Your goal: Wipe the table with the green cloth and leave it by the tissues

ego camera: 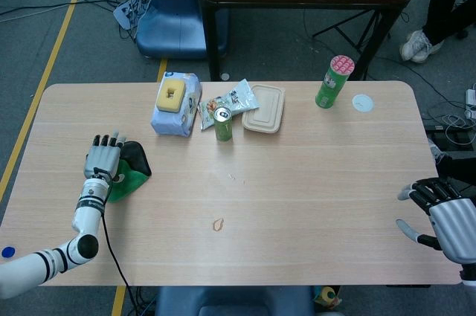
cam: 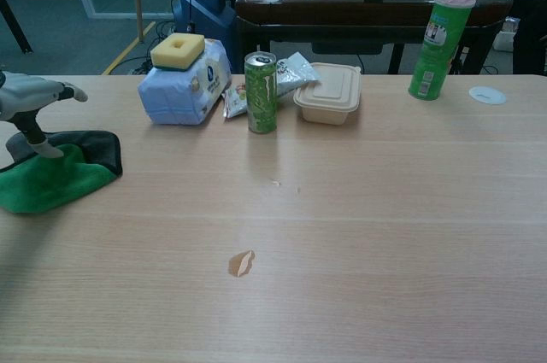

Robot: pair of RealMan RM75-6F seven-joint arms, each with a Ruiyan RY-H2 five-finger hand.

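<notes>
I have the left hand (ego camera: 103,158) over the green cloth (ego camera: 125,177) at the left side of the tabletop (ego camera: 312,175), its fingers straight and side by side, one fingertip down on the cloth in the chest view; I see no grip on it. The cloth lies folded with a dark edge showing, well apart from the tissue pack (ego camera: 176,105) at the far side. A small brown spill (ego camera: 218,224) sits near the middle. My right hand (ego camera: 445,219) hangs at the right edge, fingers loosely spread, holding nothing.
</notes>
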